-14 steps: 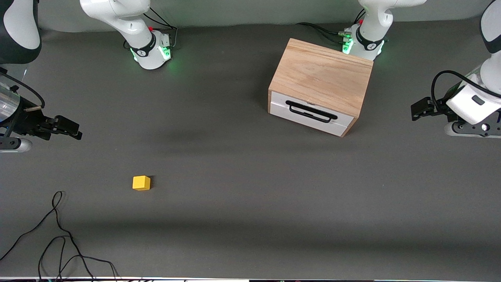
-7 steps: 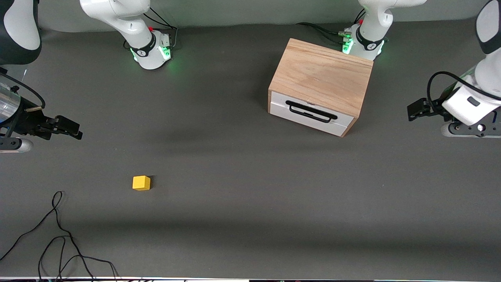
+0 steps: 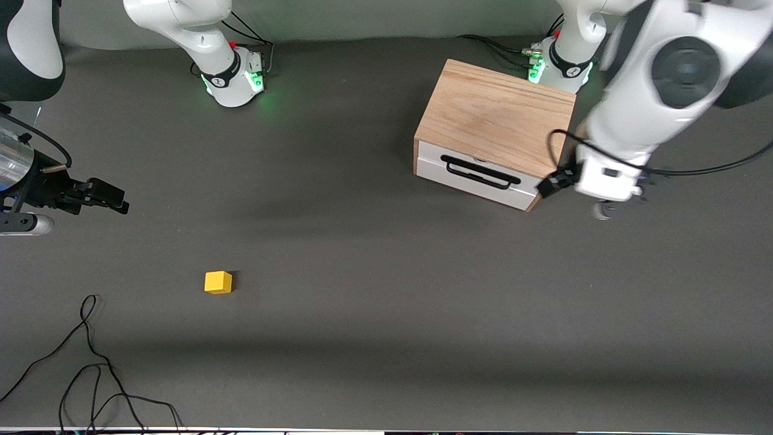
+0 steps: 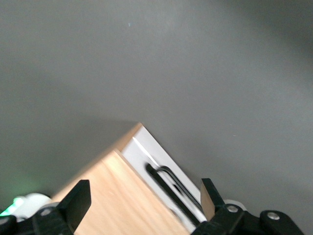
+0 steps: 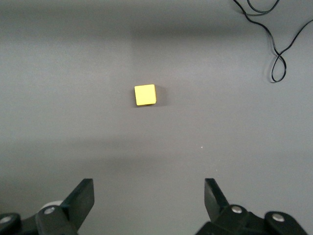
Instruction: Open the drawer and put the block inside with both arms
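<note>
Drawer [image 3: 477, 176] shut, frame centre-right. Left gripper [image 3: 551, 183], fingers spread, over box corner: may clip handle [image 3: 480, 171] (approach skewed). Block [image 3: 218, 282] lower left; right gripper [image 3: 105, 196] spread, empty, waits.

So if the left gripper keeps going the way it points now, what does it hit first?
Most likely the wooden box: the left gripper, open, sits at its corner by the closed drawer, aimed along the handle. Height is unclear, so it may pass just above.
</note>
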